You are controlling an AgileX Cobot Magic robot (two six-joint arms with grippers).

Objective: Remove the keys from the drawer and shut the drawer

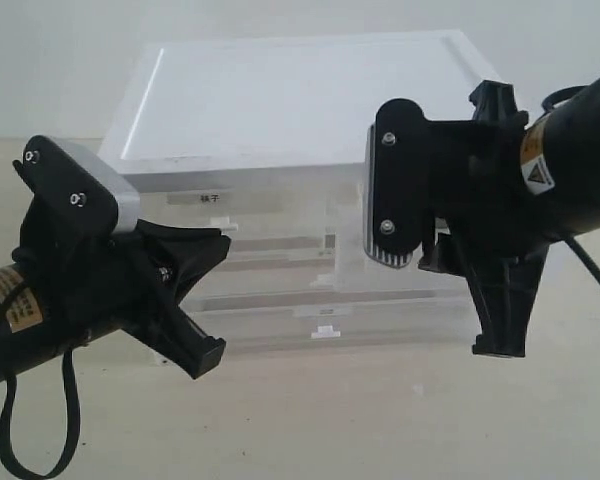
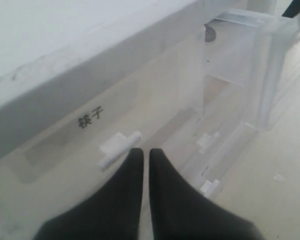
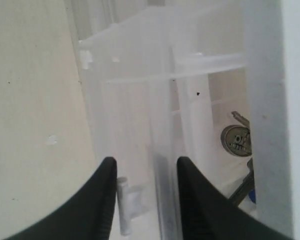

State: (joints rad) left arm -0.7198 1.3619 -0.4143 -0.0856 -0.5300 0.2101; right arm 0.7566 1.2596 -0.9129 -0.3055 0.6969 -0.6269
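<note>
Looking through your right wrist cam, you can spot the keys (image 3: 235, 142) lying inside the drawer (image 3: 140, 100), which is pulled out of the cabinet (image 1: 290, 100). You don't get much of them. There's a round grey tag (image 3: 237, 138) with some raised pattern on it, a sliver of the blue fob (image 3: 252, 194), and a dark metal blade or two poking out beside that. A white upright cuts off the rest. Your left wrist cam catches the same tag as a small dark disc behind the cloudy plastic.

The drawer itself is frosted see-through plastic with a little white tab handle (image 3: 126, 200) on its front.

Your right gripper (image 3: 146, 162) has its fingers apart, straddling the drawer's front. The tab sits between them, just beside one finger. I can't tell whether either finger actually presses on the plastic. The keys are off to the side, not between the fingers.

Your left gripper (image 2: 145, 152) has its fingers pulled nearly together, with just a thin slit between them and nothing in it. The tips point at the white tab (image 2: 119, 147) of the neighbouring labelled drawer (image 2: 90, 120), the one with black characters, and sit just short of it.
</note>
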